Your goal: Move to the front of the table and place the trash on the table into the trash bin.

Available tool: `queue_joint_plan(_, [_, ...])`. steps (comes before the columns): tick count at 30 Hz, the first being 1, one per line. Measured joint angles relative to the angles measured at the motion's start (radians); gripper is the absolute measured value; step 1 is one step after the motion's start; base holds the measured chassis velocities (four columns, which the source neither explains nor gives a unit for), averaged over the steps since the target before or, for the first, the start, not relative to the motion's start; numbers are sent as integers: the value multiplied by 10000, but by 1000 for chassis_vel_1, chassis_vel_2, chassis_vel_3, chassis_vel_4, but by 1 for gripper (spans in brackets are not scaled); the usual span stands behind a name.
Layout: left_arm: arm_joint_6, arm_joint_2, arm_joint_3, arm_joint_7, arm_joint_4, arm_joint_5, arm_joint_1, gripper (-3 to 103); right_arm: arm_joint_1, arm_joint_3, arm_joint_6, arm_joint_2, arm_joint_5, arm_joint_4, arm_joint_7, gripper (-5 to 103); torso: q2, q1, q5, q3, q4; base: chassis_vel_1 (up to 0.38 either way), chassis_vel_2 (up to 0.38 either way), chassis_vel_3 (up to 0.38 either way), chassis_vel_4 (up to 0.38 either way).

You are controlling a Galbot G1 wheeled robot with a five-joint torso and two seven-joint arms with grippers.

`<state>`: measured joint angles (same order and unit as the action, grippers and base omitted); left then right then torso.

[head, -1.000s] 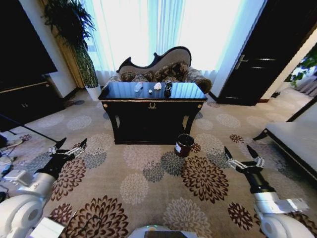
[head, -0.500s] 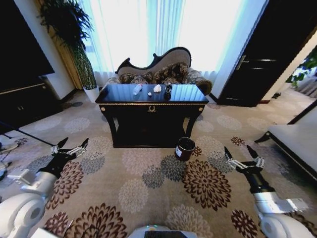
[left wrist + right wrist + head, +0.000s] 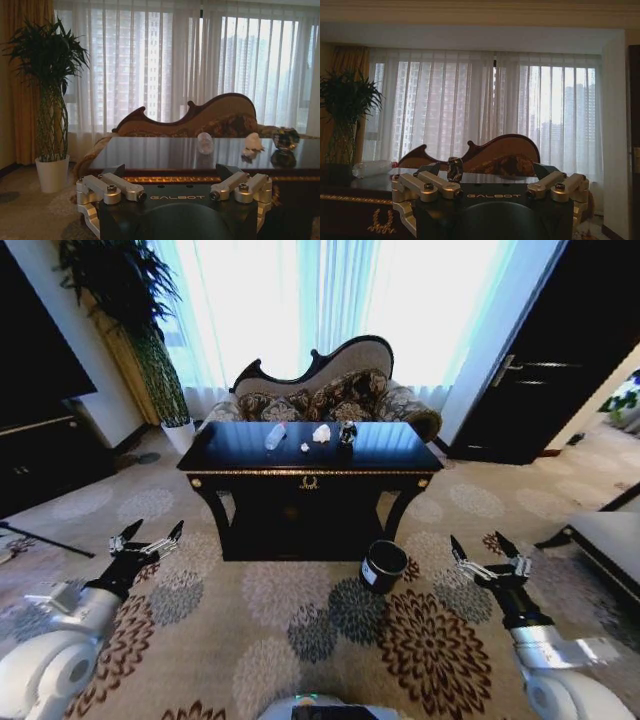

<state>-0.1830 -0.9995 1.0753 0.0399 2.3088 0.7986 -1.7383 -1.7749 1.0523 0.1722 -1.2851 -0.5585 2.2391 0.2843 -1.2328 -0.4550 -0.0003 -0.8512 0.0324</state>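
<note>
While both arms are held out forward above table-top height, the left gripper (image 3: pixel 147 540) and the right gripper (image 3: pixel 487 558) each hold their fingers spread wide with nothing between them, well short of the table (image 3: pixel 310 468). That glossy black table stands ahead, centred between the two arms, with the patterned sofa (image 3: pixel 330 390) just behind it. On its top lie the trash items: a clear plastic bottle (image 3: pixel 276 435) on its side, a small white scrap (image 3: pixel 305 447), a crumpled white paper wad (image 3: pixel 321 433) and a dark can (image 3: pixel 347 433). The trash bin (image 3: pixel 383 566) sits on the carpet near the table's front right leg. A potted plant (image 3: pixel 150 350) stands at far left.
</note>
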Motion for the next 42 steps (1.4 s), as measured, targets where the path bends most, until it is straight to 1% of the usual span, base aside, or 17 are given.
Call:
queue_joint_plan(3, [0, -11, 14, 2, 3, -1, -39, 100, -5, -14, -4, -23, 50, -2, 0, 100, -5, 15, 0, 6, 2, -269, 294, 268, -276])
queue_joint_plan(4, [1, -16, 17, 2, 3, -2, -49, 100, -9, -20, -2, -30, 55, -2, 0, 100, -6, 15, 3, 6, -3, -209, 228, 246, -235])
queue_joint_plan(11, [0, -45, -105, 6, 3, -45, 45, 100, -44, -24, 29, -73, 73, -3, -1, 100, -7, 16, 1, 6, 3, -212, 199, 215, -196])
queue_joint_plan(23, [10, -67, -157, 26, -38, -137, -73, 100, -61, -36, 66, -90, 81, -27, 0, 100, -3, 8, 1, 2, -1, -253, 265, 259, -266])
queue_joint_plan(28, [0, -61, -135, 24, -103, -111, 122, 100, -15, -36, 101, -76, 32, -17, -22, 100, -2, 7, 0, 3, 1, -225, 214, 232, -218])
queue_joint_plan(32, [-14, 14, -135, 23, -132, -107, 167, 100, -46, -47, 122, -101, -52, 12, -27, 100, -3, 8, 1, 3, 0, -183, 166, 168, -184])
queue_joint_plan(35, [-42, 84, -207, 25, -144, -150, 208, 100, -84, -93, 126, -160, -450, 80, -51, 100, -2, 7, 0, 2, 1, -128, 118, 128, -141])
queue_joint_plan(38, [-58, 139, -287, 30, -144, -174, 277, 100, -98, -98, 160, -175, -481, 81, -38, 100, -1, 3, 0, 1, 0, -85, 64, 35, -79])
queue_joint_plan(41, [-86, 470, -500, 130, -203, -213, 493, 100, -117, -91, 288, -189, -437, 68, 42, 100, -3, 12, 0, 3, 0, 0, 0, 0, 0])
queue_joint_plan(42, [-86, 470, -500, 130, -203, -213, 493, 100, -117, -91, 288, -189, -437, 68, 42, 100, -3, 12, 0, 3, 0, 0, 0, 0, 0])
